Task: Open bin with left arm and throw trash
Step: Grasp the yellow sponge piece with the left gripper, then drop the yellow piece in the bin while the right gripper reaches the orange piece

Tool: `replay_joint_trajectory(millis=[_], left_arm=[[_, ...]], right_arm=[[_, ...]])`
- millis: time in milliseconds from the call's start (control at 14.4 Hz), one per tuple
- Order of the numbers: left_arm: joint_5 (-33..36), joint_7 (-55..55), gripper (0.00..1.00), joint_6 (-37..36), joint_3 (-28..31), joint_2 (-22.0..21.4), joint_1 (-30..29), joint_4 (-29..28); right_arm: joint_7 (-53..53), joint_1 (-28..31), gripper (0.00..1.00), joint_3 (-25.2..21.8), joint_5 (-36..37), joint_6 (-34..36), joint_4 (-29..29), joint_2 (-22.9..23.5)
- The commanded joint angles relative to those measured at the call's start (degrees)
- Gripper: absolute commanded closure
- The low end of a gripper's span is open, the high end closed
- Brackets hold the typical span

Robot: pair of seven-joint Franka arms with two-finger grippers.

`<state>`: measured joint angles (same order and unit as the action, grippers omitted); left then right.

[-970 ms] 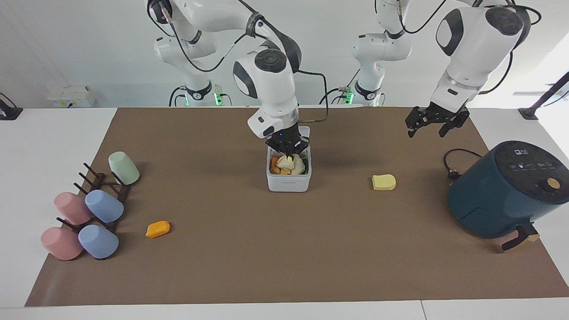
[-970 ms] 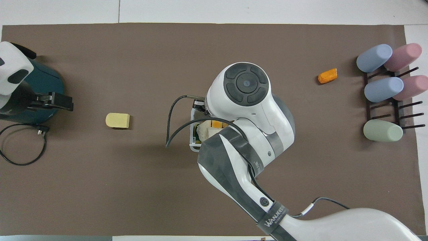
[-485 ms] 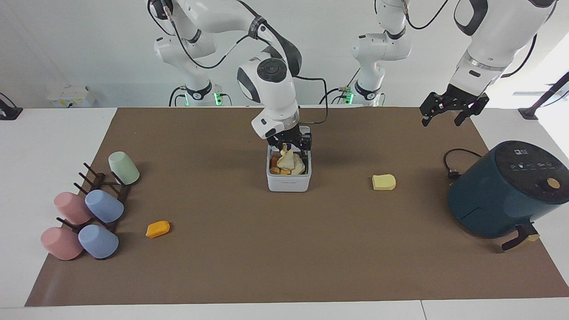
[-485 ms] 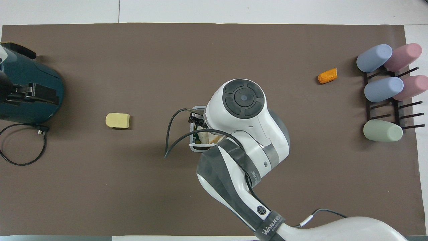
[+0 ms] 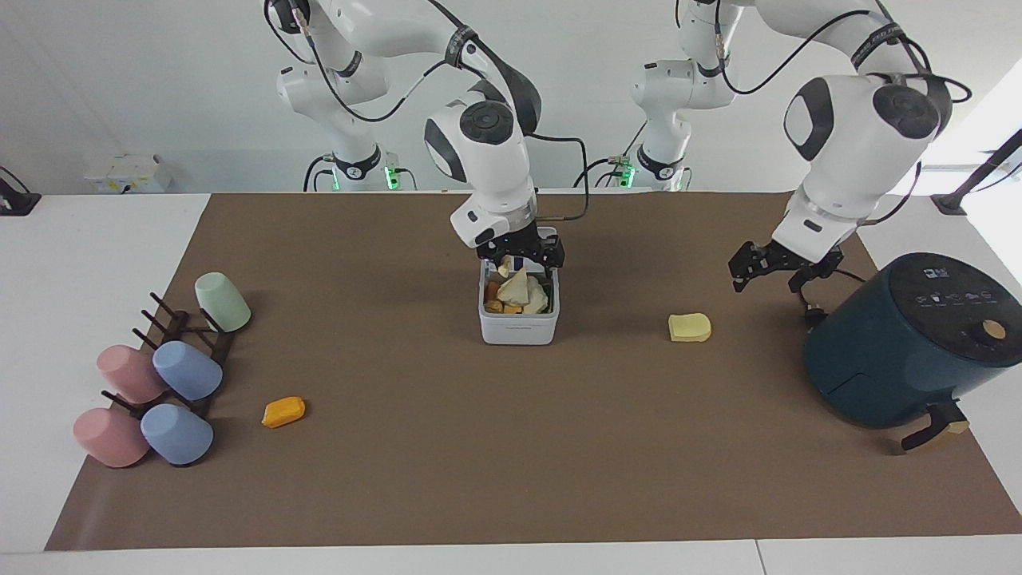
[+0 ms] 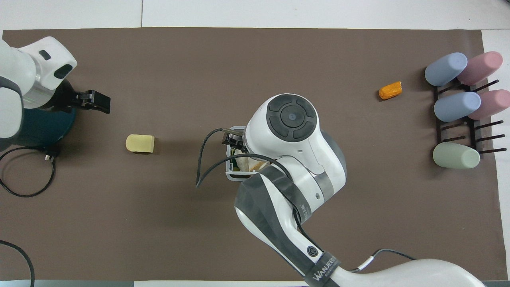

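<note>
The white bin stands mid-mat with its lid up and several food scraps heaped inside. My right gripper hangs open just above the bin's rim on the robots' side; the arm hides most of the bin in the overhead view, where only its left part shows. The pale yellow bread-shaped piece lies on the mat toward the left arm's end. My left gripper is open and empty, well above the mat between that piece and the air fryer. The orange chunk lies near the cups. The tiny yellow chunk cannot be told apart.
A dark teal air fryer with its black cord stands at the left arm's end. A dark rack with several pastel cups sits at the right arm's end.
My right gripper opened over the bin and shifted slightly toward the robots' side. My left gripper swung up, then came down lower beside the air fryer.
</note>
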<state>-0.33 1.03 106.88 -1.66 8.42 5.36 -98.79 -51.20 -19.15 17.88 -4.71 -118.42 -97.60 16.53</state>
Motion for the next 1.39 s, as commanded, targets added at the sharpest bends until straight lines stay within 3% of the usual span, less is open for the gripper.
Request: replay_joint_trajectory(millis=[0,277,554,762,832,901,970,1040,1317], left_arm=[[0.0,0.5,0.00,6.5,0.4,-1.3,1.4,-7.6],[0.0,0.9,0.00,16.8,0.3,-0.8,1.8,-16.2],[0.0,0.9,0.00,24.6,0.3,1.2,3.0,-22.3],[0.0,0.9,0.00,28.8,0.3,1.2,3.6,-26.3],[0.0,1.0,0.06,29.4,0.3,1.4,3.9,-26.5],[0.0,1.1,0.32,29.8,0.3,1.5,4.0,-26.6],[0.0,1.5,0.75,29.7,0.3,1.5,4.0,-26.7],[0.0,1.6,1.00,29.3,0.3,1.4,4.1,-26.8],[0.0,2.0,1.00,27.2,0.3,0.6,4.2,-26.7]], right_arm=[[-0.3,0.1,0.00,0.3,0.1,-1.5,-1.6,-1.3],[-0.2,-1.2,0.00,0.3,5.9,-1.5,-1.2,-1.2],[-0.2,-1.3,0.00,0.4,6.3,-2.0,-1.2,-1.2],[-0.1,-1.3,0.18,0.4,6.5,-2.5,-1.1,-1.1],[-0.1,-1.3,0.18,0.4,6.5,-2.9,-1.2,-1.1],[-0.1,-1.3,0.18,0.4,6.5,-3.0,-1.2,-1.1],[-0.1,-1.3,0.17,0.4,6.5,-3.1,-1.2,-1.1],[-0.1,-1.3,0.17,0.4,6.5,-3.0,-1.2,-1.1],[10.4,0.2,0.07,0.1,14.4,-1.9,-0.8,-0.9]])
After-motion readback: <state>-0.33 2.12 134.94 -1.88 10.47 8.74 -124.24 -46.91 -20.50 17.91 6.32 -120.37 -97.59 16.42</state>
